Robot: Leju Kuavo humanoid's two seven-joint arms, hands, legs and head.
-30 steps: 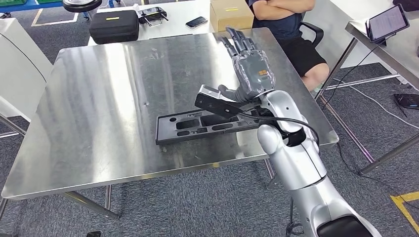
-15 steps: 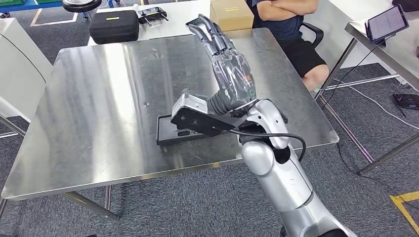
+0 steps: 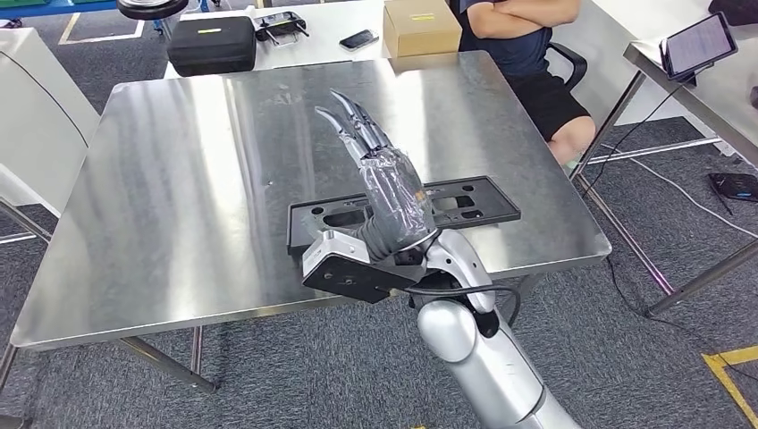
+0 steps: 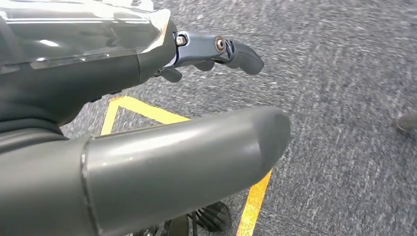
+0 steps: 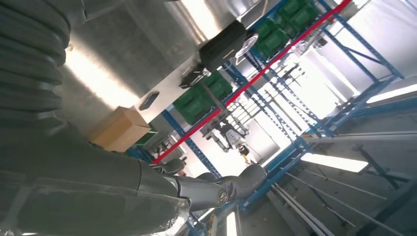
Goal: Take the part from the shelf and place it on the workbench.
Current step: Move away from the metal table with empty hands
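Lying flat, part point(image 3: 465, 204) (hand point(image 3: 380, 174) empty)

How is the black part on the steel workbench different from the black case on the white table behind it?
The black part is a flat, long tray-like piece with open cut-outs; the black case is thicker, closed and rounded. The part lies on the steel workbench beneath the right hand; the case sits far back on the white table. Both are black and not held.

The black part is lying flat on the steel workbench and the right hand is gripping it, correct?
Not quite. In the head view the black part does lie flat on the steel workbench, but the right hand is raised above it, fingers straight, holding nothing.
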